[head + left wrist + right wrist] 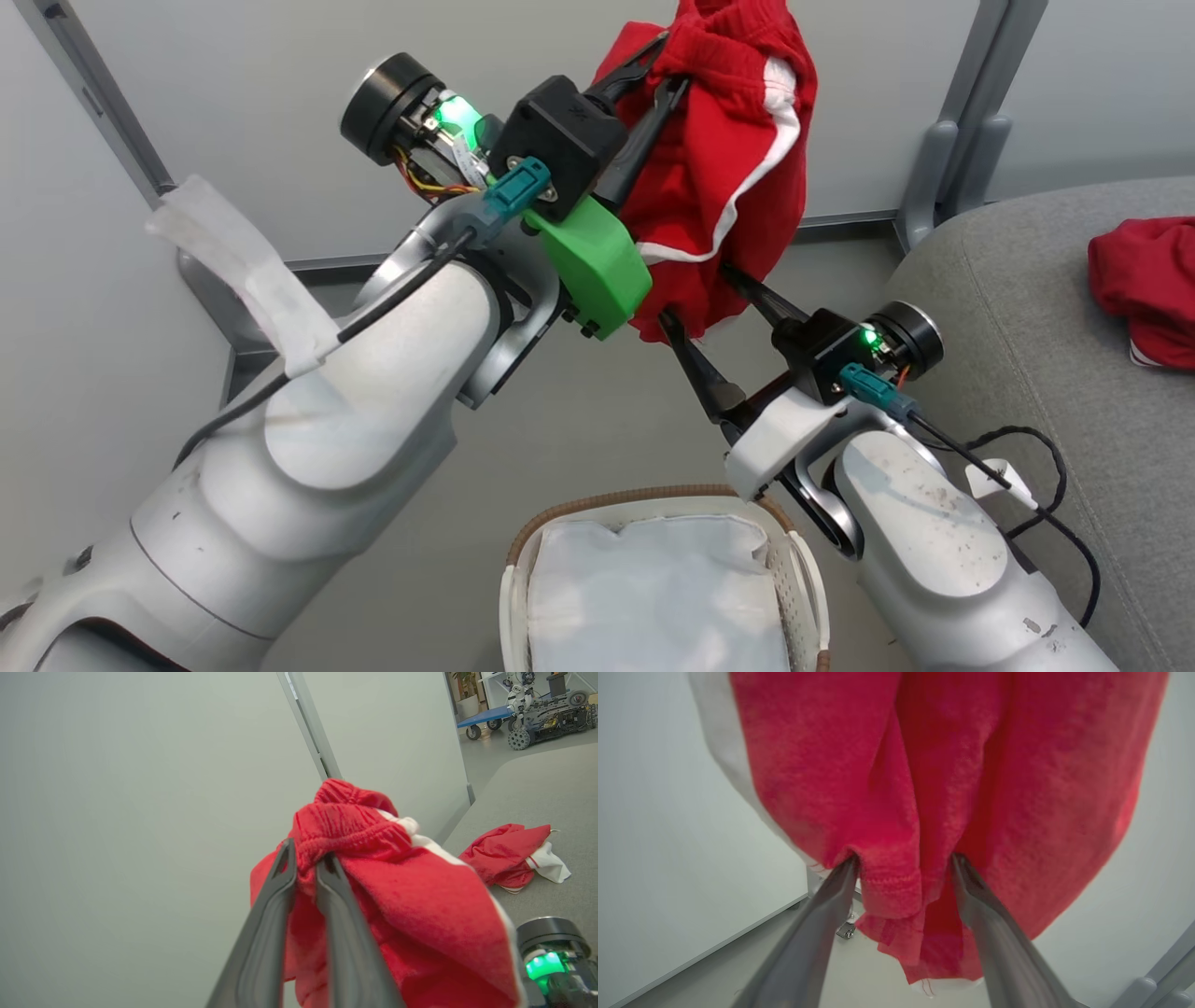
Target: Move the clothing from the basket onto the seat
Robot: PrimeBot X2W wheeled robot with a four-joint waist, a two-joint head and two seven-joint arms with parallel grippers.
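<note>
Pinching clothing (420, 905), left end effector (307, 854)

Red clothing (733, 187) in left tool (675, 62)

Held clothing (719, 149) cropped at the head view's upper edge; basket (644, 492) cropped at the lower edge; second garment (1144, 280) and seat (1027, 308) cropped at the right. Fingertips of right end effector (904, 868) buried in red fabric. Distant wheeled machine (546, 704) too small to identify.
</note>
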